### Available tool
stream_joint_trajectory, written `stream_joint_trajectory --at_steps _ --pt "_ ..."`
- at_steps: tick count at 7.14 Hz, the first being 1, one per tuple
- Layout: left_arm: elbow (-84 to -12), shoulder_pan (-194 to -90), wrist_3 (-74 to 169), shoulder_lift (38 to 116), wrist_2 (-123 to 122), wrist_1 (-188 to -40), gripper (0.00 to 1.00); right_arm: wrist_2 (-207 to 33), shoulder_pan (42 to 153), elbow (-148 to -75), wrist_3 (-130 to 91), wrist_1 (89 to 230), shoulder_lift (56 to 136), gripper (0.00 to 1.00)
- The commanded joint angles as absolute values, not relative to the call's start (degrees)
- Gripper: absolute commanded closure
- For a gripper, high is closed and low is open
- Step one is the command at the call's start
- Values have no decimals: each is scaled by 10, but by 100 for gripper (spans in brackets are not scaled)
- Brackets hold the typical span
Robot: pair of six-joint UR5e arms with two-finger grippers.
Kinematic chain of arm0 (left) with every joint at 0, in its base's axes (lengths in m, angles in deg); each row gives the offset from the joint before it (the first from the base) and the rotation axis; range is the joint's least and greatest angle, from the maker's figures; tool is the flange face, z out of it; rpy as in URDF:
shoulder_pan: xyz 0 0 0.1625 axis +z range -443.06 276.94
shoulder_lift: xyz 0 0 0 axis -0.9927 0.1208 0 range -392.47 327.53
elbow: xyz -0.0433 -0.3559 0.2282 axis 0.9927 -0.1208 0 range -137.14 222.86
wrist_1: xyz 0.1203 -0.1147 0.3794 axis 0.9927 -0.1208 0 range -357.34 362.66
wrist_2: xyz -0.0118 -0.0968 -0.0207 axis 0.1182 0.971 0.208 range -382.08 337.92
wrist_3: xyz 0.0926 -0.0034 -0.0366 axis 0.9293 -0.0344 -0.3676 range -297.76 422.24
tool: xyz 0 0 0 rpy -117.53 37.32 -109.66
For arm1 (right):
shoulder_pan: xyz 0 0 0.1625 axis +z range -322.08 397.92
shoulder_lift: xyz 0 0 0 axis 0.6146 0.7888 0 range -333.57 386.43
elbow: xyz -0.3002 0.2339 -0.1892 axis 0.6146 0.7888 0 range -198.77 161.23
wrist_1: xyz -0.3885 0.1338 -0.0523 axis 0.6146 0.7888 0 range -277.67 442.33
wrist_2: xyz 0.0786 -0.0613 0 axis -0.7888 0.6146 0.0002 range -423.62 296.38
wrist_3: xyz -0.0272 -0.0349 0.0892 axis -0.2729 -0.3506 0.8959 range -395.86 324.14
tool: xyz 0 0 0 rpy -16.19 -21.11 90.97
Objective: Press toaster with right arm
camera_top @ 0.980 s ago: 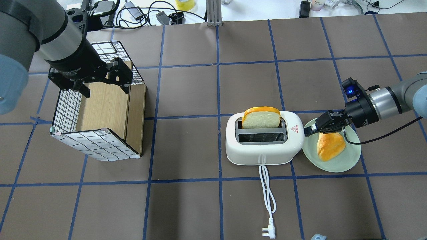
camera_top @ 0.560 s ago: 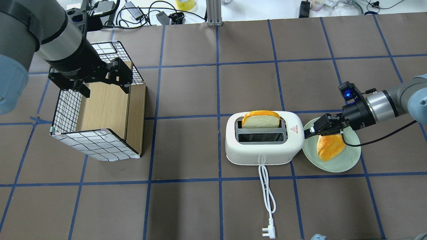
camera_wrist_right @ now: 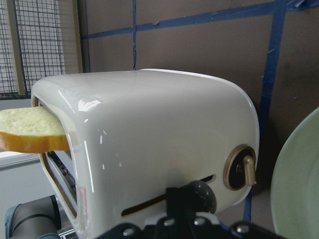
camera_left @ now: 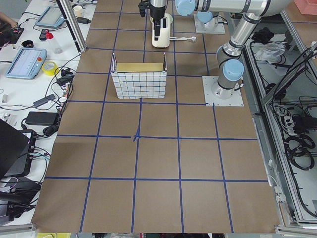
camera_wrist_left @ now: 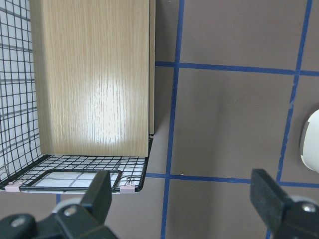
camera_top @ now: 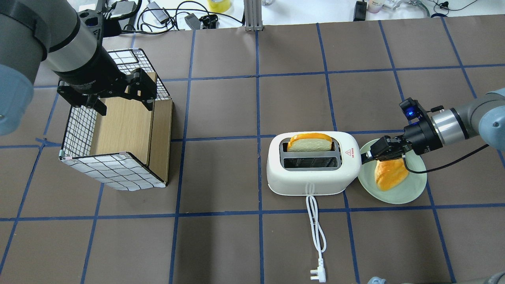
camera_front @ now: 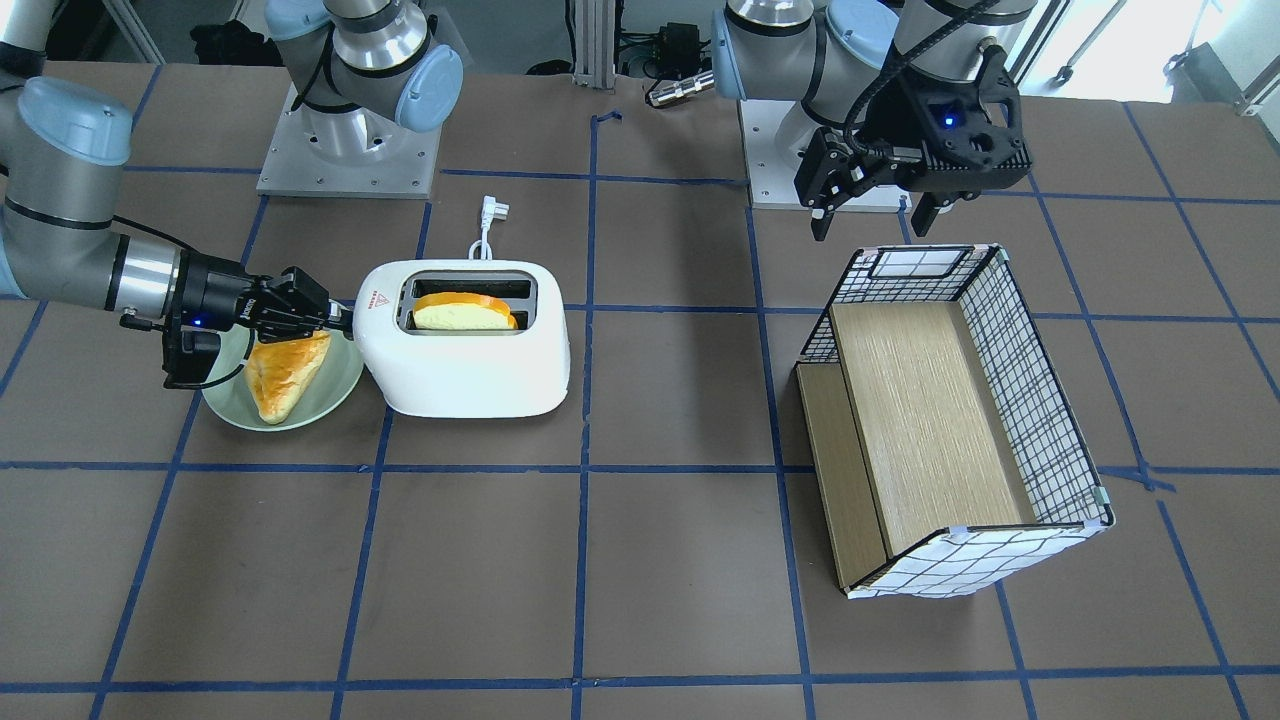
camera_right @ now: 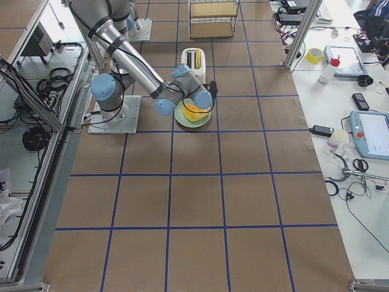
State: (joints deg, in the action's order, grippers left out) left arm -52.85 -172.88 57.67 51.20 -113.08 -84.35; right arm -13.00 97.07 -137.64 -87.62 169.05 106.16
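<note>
The white toaster [camera_top: 313,173] stands right of the table's middle, with a slice of bread [camera_top: 309,143] sunk low in its far slot. It also shows in the front view [camera_front: 465,360] and fills the right wrist view [camera_wrist_right: 149,134]. My right gripper [camera_top: 365,158] is shut, its tips against the toaster's right end on the grey lever knob [camera_wrist_right: 202,195], which sits low in its slit. The gripper also shows in the front view [camera_front: 340,318]. My left gripper [camera_top: 123,103] is open and empty, hovering above the wire basket [camera_top: 79,130].
A pale green plate [camera_top: 410,191] with a piece of bread [camera_top: 390,173] lies right of the toaster, under my right wrist. The toaster's white cord [camera_top: 315,225] and plug [camera_top: 317,274] trail toward the near edge. The basket also shows in the left wrist view [camera_wrist_left: 89,79].
The right gripper has pushed down at the toaster's end, and the bread slice has sunk from standing high to low in the slot. The left arm has not moved.
</note>
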Motion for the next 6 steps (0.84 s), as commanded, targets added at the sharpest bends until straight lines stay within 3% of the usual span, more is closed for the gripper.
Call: stream_joint_trajectory --at_steps 1,4,6 --pt "-529 -1729 577 512 -1130 -843 0 -128 971 -1359 -828 1679 1078 98" --pt "-529 -1729 577 512 -1130 -843 0 -28 975 -1278 -689 1629 1157 96" --pt "-529 -1729 577 512 -1131 -843 0 65 979 -1185 -640 1580 1185 96"
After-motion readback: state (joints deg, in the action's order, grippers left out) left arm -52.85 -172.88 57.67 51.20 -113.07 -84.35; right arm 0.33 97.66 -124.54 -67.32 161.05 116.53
